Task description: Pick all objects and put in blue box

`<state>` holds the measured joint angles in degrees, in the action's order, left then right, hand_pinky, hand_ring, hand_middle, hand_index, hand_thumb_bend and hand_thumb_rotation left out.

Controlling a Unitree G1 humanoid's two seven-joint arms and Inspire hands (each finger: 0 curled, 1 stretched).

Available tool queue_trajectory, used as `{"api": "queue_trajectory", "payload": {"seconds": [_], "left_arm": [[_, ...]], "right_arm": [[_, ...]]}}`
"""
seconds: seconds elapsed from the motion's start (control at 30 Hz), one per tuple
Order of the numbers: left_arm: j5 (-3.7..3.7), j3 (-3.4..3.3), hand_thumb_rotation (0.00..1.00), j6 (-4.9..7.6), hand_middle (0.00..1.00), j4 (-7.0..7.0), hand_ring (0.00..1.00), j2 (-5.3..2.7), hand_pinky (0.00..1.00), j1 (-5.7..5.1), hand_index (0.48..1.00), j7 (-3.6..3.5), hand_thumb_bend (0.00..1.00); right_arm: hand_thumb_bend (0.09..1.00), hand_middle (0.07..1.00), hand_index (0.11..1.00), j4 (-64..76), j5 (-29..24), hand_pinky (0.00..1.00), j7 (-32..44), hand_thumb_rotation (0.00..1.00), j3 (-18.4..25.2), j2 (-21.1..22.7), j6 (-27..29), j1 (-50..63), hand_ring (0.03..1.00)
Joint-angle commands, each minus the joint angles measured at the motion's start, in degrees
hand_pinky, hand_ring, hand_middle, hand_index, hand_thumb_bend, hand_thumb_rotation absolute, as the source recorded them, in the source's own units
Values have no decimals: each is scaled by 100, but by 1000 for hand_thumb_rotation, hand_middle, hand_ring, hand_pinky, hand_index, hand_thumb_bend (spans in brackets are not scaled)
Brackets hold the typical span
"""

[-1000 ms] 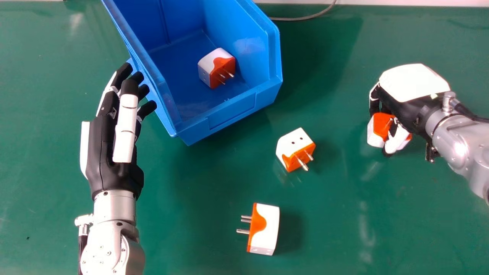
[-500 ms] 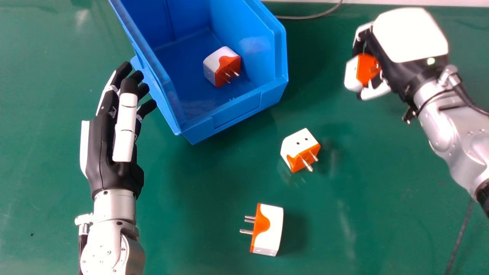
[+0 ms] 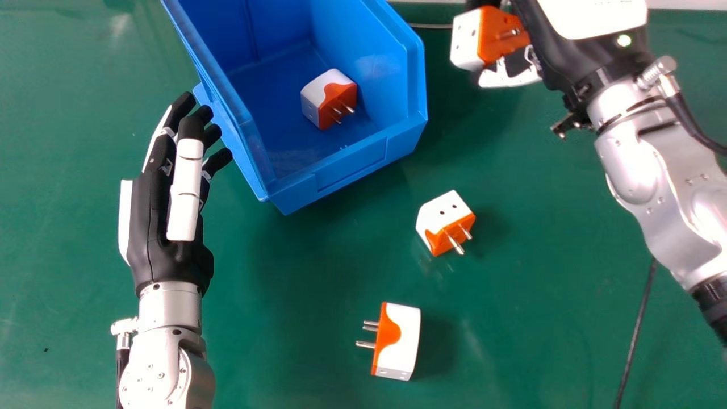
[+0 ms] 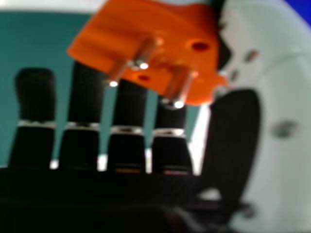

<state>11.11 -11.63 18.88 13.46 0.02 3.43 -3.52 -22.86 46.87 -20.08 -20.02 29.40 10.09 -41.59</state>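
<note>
At one o'clock in the head view, the right hand [image 3: 568,57] pinches an orange-and-white adapter [image 3: 491,38], though blur hides the exact contact, seemingly raised to clear the three-o'clock wall [image 3: 369,68] of the blue box [image 3: 349,165], while the straight-fingered left hand [image 3: 164,227] rests towards nine.

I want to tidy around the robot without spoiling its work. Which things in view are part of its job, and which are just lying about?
Part of the job:
blue box
plug inside it
plug in the right hand
two plugs on the table, and
the robot's own dark cord near the right arm

Just lying about, it seems:
grey cable behind the box
</note>
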Motion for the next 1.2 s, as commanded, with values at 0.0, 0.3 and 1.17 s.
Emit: {"api": "queue_trajectory", "payload": {"seconds": [0.0,0.3,1.17], "left_arm": [[-14,9,748,132,874,-18,865,0,813,48,871,-12,688],[-44,50,748,138,874,-114,865,-28,813,-13,871,9,688],[-158,96,749,0,872,-365,863,-56,810,-168,868,118,694]], "right_arm": [[519,515,505,-97,53,288,-553,2,81,-65,399,-441,417],[518,507,511,-975,806,297,-1492,1,-518,-846,927,-1447,410],[514,503,515,-5227,1881,351,-2540,1,-2707,-2268,1026,-2698,422]]}}
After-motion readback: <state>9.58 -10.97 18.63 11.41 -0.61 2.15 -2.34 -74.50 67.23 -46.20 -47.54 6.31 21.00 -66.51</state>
